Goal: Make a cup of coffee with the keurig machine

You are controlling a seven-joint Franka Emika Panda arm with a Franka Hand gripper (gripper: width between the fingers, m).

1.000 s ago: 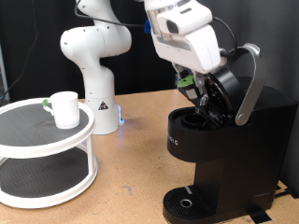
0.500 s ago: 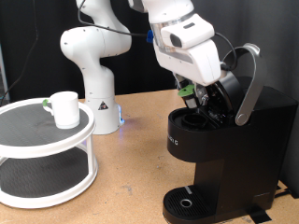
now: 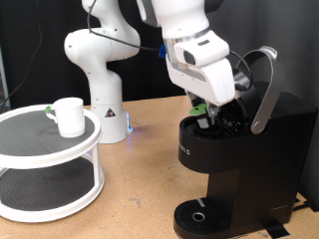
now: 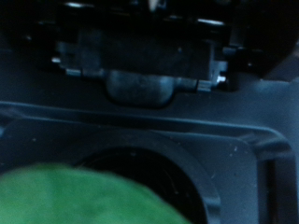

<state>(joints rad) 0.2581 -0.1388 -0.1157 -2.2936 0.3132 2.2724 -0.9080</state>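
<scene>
Drip base: the keurig machine stands at the exterior view's right, its round drip base at the exterior view's bottom with no mug on it.
Pod chamber: the lid with its silver-grey handle band is swung up and open; the wrist view looks straight into the dark round pod well.
Gripper: the gripper hangs right over the open chamber, under the raised lid.
Grip state: a green-topped pod shows at the fingertips and fills the wrist view's edge as a green blur, so I judge the fingers are clenched on it; the fingers themselves are hidden.
Step in hand: loading the pod into the chamber, judged early in the task.
What the move calls for: the pod centred over the well and kept level, clear of the lid's underside.
Cup: the cup sits on the top tier of the round white stand at the exterior view's left, well apart from the machine.
</scene>
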